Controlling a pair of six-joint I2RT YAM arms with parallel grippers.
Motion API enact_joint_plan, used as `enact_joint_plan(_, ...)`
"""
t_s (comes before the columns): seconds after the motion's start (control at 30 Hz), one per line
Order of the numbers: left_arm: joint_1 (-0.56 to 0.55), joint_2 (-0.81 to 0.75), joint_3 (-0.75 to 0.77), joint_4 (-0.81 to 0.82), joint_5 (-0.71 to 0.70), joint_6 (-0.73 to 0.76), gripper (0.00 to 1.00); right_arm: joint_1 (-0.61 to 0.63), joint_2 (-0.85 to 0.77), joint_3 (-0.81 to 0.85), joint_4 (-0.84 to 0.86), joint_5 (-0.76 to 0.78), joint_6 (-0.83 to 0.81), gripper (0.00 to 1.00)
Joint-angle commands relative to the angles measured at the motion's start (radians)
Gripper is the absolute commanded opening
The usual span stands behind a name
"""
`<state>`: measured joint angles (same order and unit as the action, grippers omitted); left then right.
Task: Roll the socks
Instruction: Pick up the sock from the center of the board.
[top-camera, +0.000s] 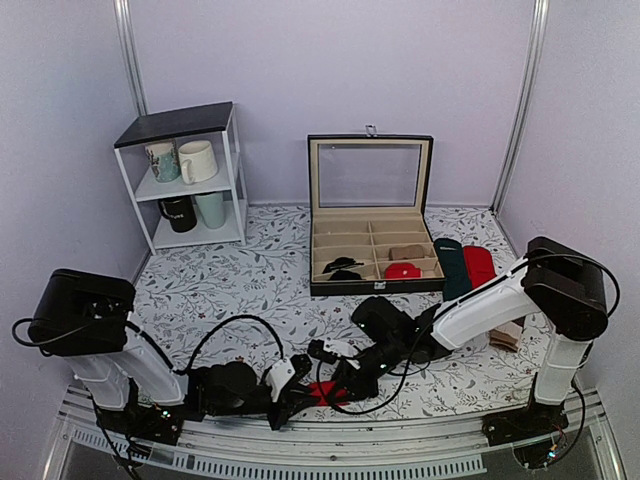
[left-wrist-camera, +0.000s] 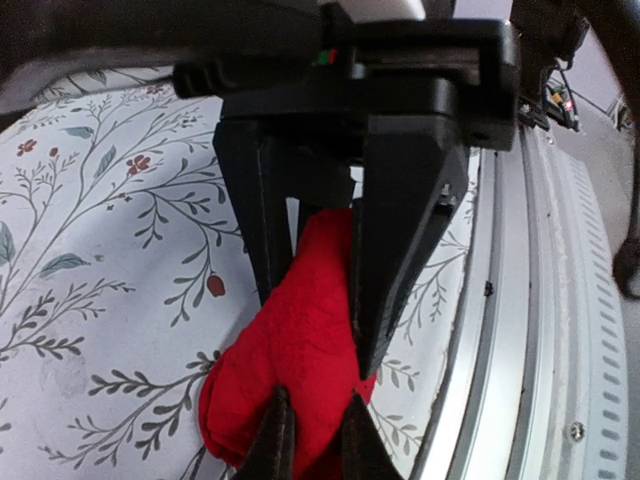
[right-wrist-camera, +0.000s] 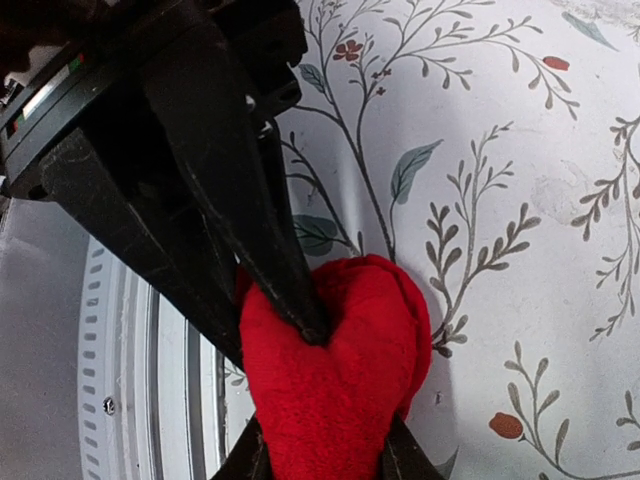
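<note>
Two ends of one bundle are pinched at once: the bright red knit socks (top-camera: 328, 392) lie bunched at the lower centre of the top view, on the white floral-printed tablecloth (top-camera: 250, 290), just beside the grey metal edge rail (left-wrist-camera: 520, 330). Our left gripper (left-wrist-camera: 318, 325) is almost fully shut, clamping a fold of the red fabric. Our right gripper (right-wrist-camera: 272, 338) stands narrow too, its fingers dug into the opposite end. We judge the knit soft, light and springy. It would likely sag and unroll if released, so we would grip through the thick bunched layers, not a loose edge. No beige end shows.
</note>
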<state>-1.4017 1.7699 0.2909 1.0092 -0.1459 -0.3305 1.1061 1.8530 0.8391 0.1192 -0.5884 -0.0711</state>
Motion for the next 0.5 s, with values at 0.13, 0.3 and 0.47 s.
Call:
enact_joint_plan(0.13, 0.006, -0.288, -0.017, -0.481, -0.104, 0.049, 0.48, 0.013, 0.057, -0.015, -0.026, 0.057, 0.051, 0.01)
enact_joint_plan(0.3, 0.036, -0.606, -0.021, -0.673, -0.218, 0.056, 0.99, -0.056, -0.094, -0.013, -0.029, 0.038, 0.063, 0.01)
enact_joint_plan(0.47, 0.096, -0.820, -0.038, -0.792, -0.210, 0.053, 1.00, -0.196, -0.238, 0.034, -0.082, 0.019, 0.040, 0.01)
